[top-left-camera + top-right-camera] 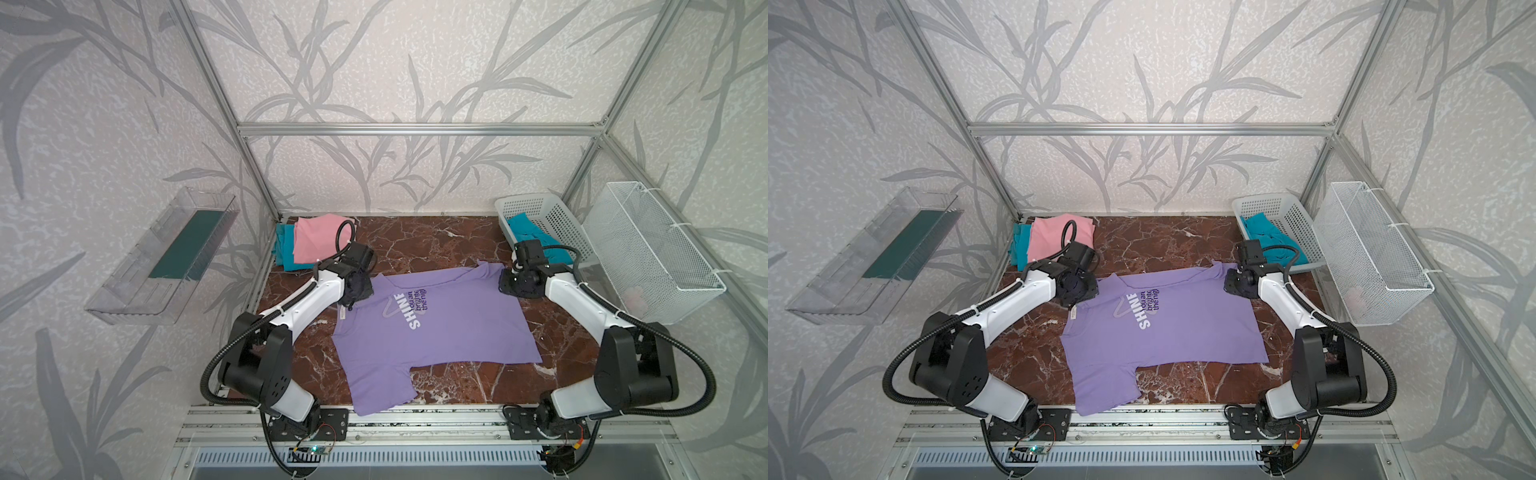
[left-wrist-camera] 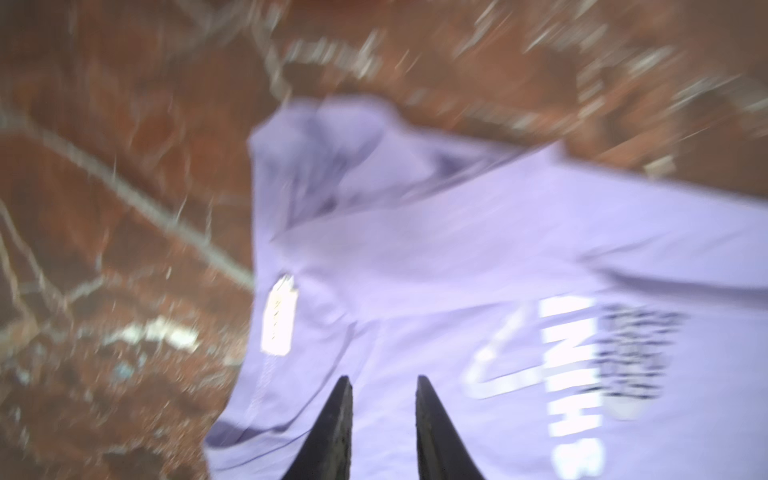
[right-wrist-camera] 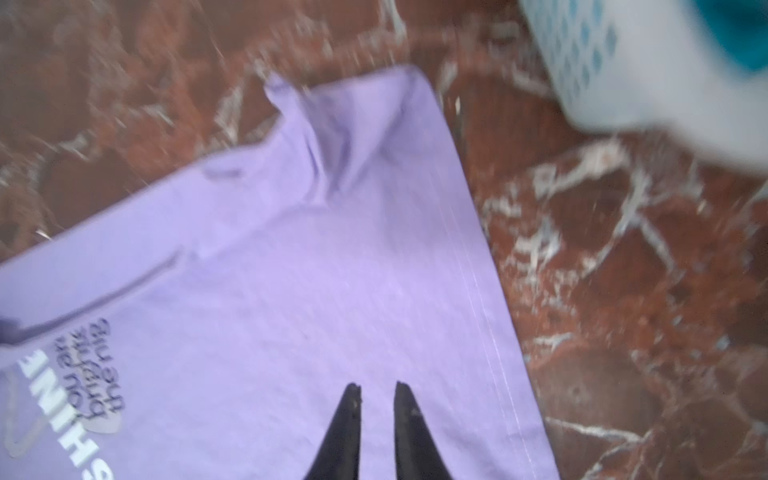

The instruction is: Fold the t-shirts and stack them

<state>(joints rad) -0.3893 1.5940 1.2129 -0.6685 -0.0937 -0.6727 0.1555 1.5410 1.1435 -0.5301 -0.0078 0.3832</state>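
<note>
A lavender t-shirt [image 1: 436, 332] [image 1: 1167, 328] with a white "SHINE" print lies spread flat on the marble table, one sleeve hanging over the front edge. My left gripper [image 1: 353, 297] [image 2: 382, 380] hovers over the shirt's collar side, jaws a little apart with only fabric [image 2: 457, 249] showing between them. My right gripper [image 1: 505, 282] [image 3: 377, 386] is above the shirt's far right hem corner [image 3: 291, 270], jaws a narrow gap apart, nothing pinched. A folded pink t-shirt [image 1: 316, 241] rests on a teal t-shirt [image 1: 284, 249] at the back left. Another teal t-shirt [image 1: 528, 230] lies in the white basket.
The white perforated basket [image 1: 552, 216] [image 3: 623, 75] stands at the back right, close behind my right wrist. A white wire basket [image 1: 648, 249] hangs on the right wall. A clear tray [image 1: 162, 253] is fixed to the left wall. Aluminium frame posts border the table.
</note>
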